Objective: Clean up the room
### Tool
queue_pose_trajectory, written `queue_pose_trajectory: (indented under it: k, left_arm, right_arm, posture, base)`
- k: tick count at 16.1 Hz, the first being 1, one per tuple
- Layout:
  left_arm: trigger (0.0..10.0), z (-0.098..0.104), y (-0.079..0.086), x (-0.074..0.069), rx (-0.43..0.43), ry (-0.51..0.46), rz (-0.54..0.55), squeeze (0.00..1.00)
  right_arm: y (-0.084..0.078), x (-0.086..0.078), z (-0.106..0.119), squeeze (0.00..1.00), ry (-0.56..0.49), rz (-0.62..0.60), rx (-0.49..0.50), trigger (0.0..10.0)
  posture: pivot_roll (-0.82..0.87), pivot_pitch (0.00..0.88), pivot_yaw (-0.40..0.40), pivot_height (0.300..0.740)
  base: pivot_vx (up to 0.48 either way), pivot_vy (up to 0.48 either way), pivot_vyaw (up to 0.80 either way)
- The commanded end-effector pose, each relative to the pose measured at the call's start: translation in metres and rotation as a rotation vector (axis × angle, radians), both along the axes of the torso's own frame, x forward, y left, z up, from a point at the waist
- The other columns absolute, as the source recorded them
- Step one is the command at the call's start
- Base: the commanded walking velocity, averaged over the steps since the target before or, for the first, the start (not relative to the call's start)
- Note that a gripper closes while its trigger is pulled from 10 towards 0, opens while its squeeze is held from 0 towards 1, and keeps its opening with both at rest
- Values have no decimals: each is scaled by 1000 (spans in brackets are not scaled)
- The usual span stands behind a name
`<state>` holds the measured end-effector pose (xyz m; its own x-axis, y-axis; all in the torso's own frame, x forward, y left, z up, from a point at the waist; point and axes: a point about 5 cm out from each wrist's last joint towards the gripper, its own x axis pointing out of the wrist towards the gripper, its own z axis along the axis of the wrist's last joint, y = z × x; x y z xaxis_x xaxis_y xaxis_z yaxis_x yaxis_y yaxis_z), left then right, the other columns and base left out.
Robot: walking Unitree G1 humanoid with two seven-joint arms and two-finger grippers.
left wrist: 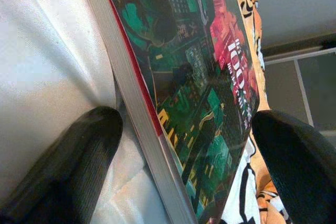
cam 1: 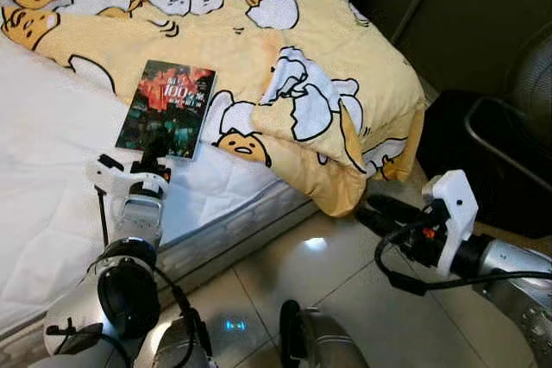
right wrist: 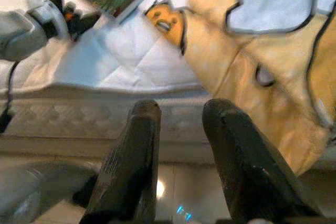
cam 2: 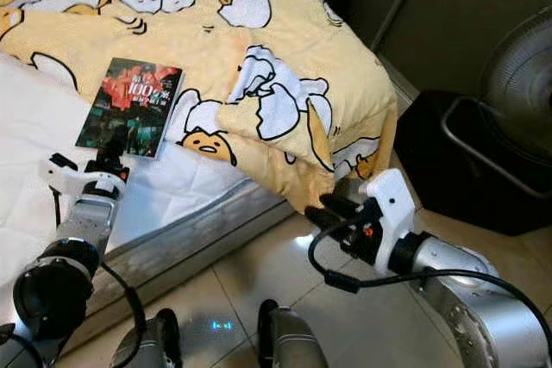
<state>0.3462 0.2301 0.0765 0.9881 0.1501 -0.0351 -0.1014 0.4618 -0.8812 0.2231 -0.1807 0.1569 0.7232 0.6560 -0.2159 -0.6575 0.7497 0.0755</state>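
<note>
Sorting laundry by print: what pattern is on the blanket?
The blanket is pale yellow with white-and-yellow cartoon egg characters, clearest in the left eye view.

A black bin [cam 1: 492, 161] stands on the tiled floor [cam 1: 345, 290] beside a fan [cam 2: 522, 75].

A home bedroom: a white mattress [cam 1: 52, 178] with a yellow cartoon-egg quilt [cam 1: 259, 49], tiled floor [cam 1: 345, 290], and a fan [cam 2: 526, 66].

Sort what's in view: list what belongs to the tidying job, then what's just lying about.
Job:
- dark paperback book with white lettering on the white mattress
- left gripper, open around the book's corner

Lying about:
- yellow cartoon-egg quilt
- black bin
- right gripper, idle
</note>
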Motion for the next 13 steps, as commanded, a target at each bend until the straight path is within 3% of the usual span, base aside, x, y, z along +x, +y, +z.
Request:
queue_pose_trajectory:
  k: [1,2,3,4,7,10,13]
  left_arm:
    - [10000,-2,-10,2,15,23,-45,0]
    - [10000,0,-12,4,93,34,-79,0]
    - [10000,1,-12,4,119,38,-94,0]
    - [10000,3,-9,5,136,36,-101,0]
    - [10000,9,-7,8,124,15,-99,0]
    - [10000,15,-8,11,103,-36,-119,0]
    - [10000,25,-9,13,4,-168,-143,0]
  right_arm:
    - [-8,4,2,0,-39,-62,-7,10000]
    - [-8,11,1,0,-93,-87,-34,10000]
    - [-7,14,-7,0,-102,-75,-97,10000]
    - [-5,23,-35,0,-68,-82,-162,10000]
    - [3,34,-71,0,-4,-61,-143,10000]
    - [19,37,-79,0,-25,-8,-129,10000]
    - [30,31,-78,0,-60,60,-99,10000]
  posture:
    - [-353,328,-110,740]
    - [-342,332,-104,740]
    - [-329,341,-87,740]
    - [-317,341,-69,740]
    - [-290,344,-48,740]
    - [-300,345,-52,740]
    - [-317,341,-64,740]
  base:
    - [0,0,0]
    - [0,0,0]
    - [0,0,0]
    - [0,0,0]
    - [0,0,0]
    - [0,0,0]
    - [0,0,0]
